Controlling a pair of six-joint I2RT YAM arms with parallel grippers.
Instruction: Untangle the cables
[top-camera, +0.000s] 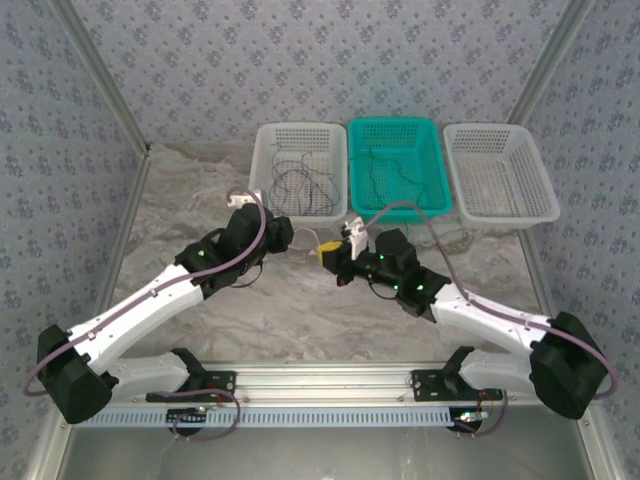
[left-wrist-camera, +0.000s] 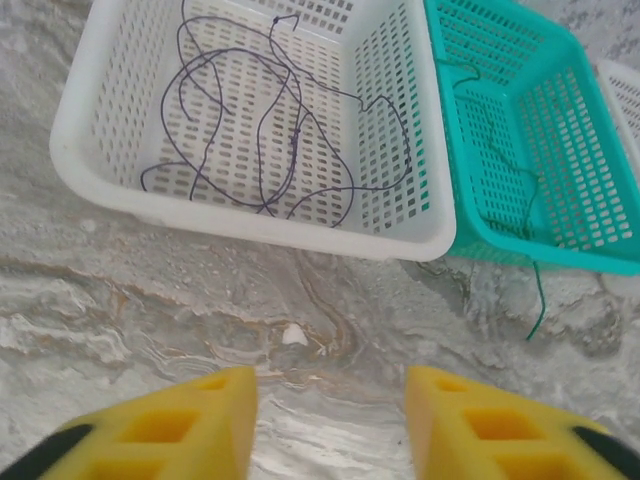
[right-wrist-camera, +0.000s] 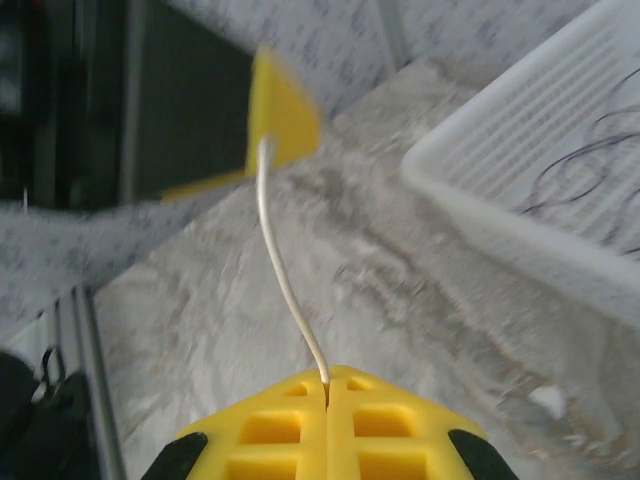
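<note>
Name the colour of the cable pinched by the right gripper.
Off-white cable in the right gripper; best in the right wrist view.

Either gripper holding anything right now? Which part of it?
Right gripper: jaws shut on a thin pale cable, pinched at its near end by the jaw tips. Left gripper: jaws open, nothing between them.

We see yellow fingers (left-wrist-camera: 170, 430), a grey-beige marbled table (left-wrist-camera: 150, 300), dark wires (left-wrist-camera: 297, 125) in a white basket (left-wrist-camera: 250, 222), a green wire (left-wrist-camera: 538, 300) on a teal basket (left-wrist-camera: 580, 258), one white wire (right-wrist-camera: 284, 270).
</note>
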